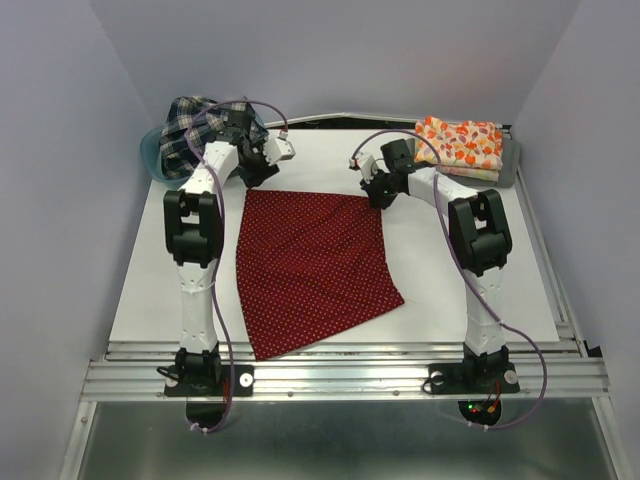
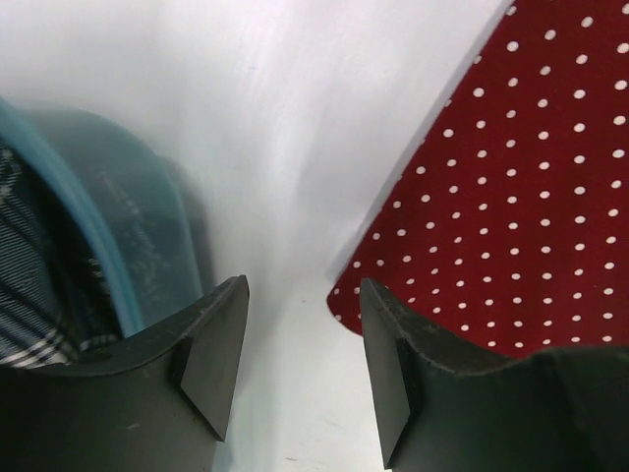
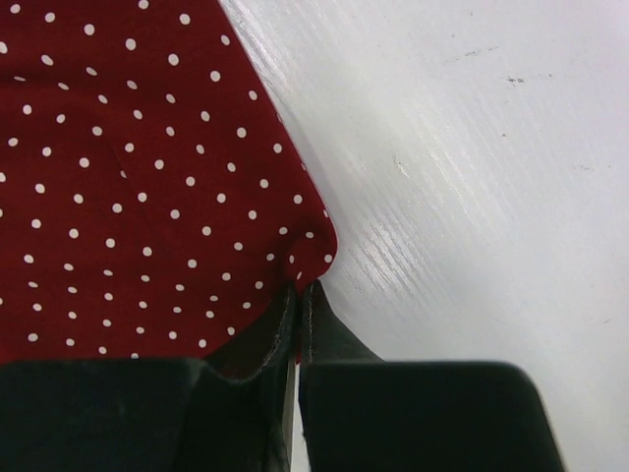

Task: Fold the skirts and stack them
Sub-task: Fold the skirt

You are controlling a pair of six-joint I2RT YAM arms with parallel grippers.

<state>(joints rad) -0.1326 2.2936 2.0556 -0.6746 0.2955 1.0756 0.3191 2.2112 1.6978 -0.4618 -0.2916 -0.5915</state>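
1. The dark red skirt [image 1: 315, 265] is thin matt cloth, printed with small white dots.
2. The plaid skirt [image 1: 188, 128] at the far left corner of the bench [image 1: 420, 260] and the floral skirt [image 1: 462, 142] at the far right corner are soft matt cloth too.
3. The bench top is white and smooth, with a slight sheen and fine scratches.
4. The bin [image 2: 138, 236] is translucent teal plastic.
5. The left pincer [image 2: 303, 295] and the right pincer [image 3: 298, 295] look like matt black plastic.
6. The rail [image 1: 340, 378] at the near edge is bare ribbed metal.

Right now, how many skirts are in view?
3: dark red dotted skirt spread flat at centre; plaid skirt in the teal bin, far left; floral skirt folded at the far right corner. Others may hide beneath it or in the bin.
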